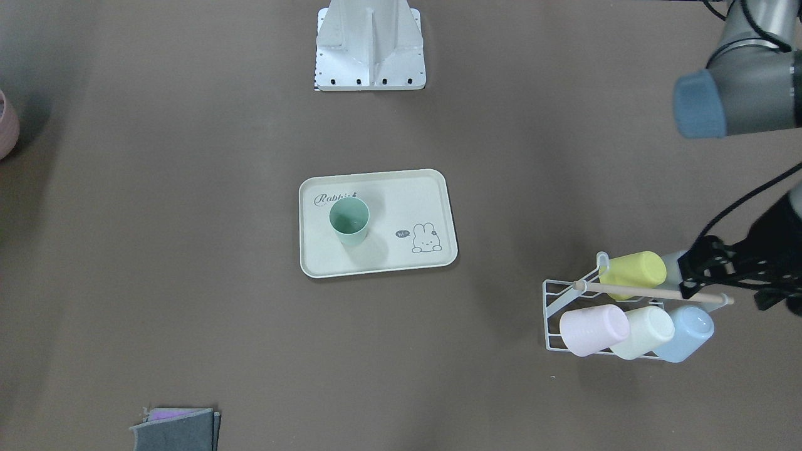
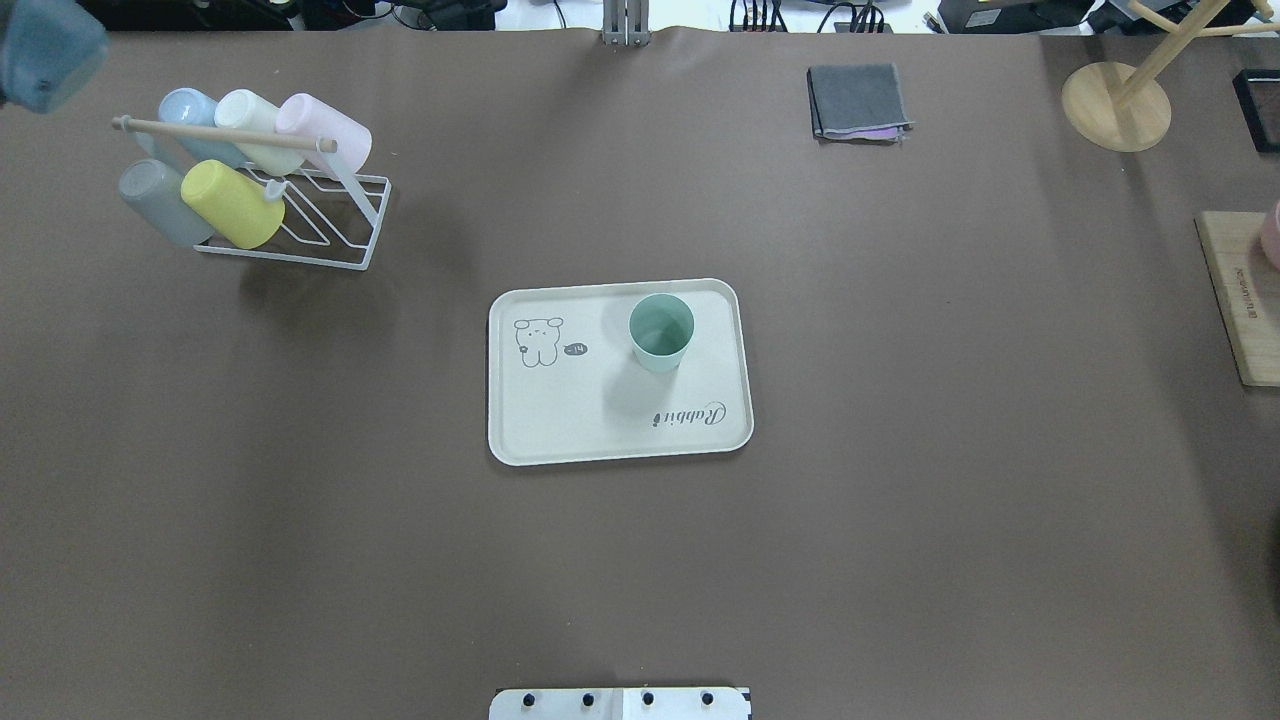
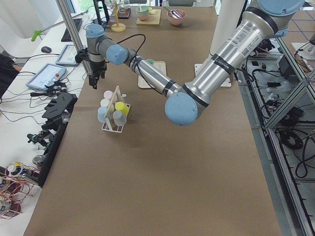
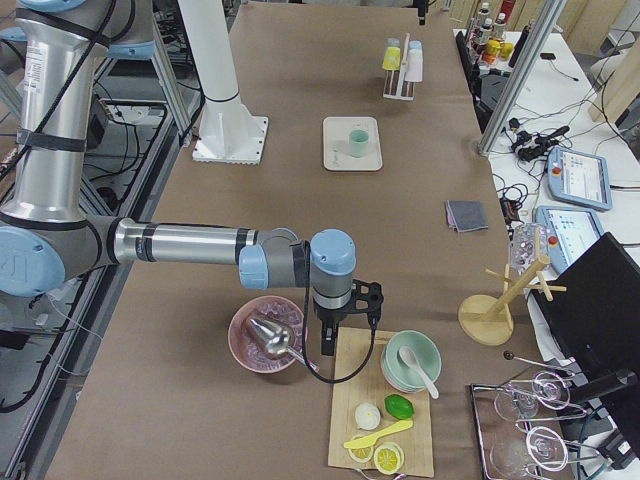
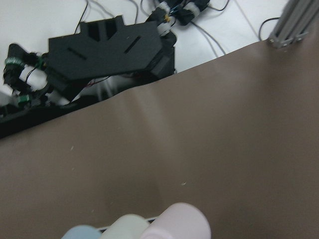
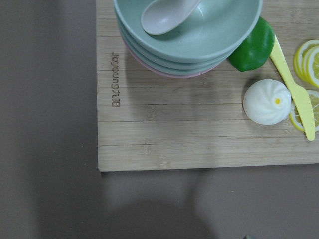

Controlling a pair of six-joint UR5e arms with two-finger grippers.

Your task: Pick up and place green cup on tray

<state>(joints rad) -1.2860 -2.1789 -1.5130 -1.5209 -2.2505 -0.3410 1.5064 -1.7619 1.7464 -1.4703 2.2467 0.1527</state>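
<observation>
a robotics lab: aluminium framing (image 4: 511, 80), teach pendants (image 4: 575, 175), loose cables (image 4: 527, 140).

A matte brown desk (image 2: 900, 520) fills the middle of the room under soft, even light. Beyond its twelve o'clock edge runs a white bench (image 4: 575, 100) crowded with cables (image 2: 780, 15), a tablet (image 3: 47, 74) and a dark monitor (image 4: 590, 300). Aluminium posts (image 3: 73, 29) stand alongside.
</observation>
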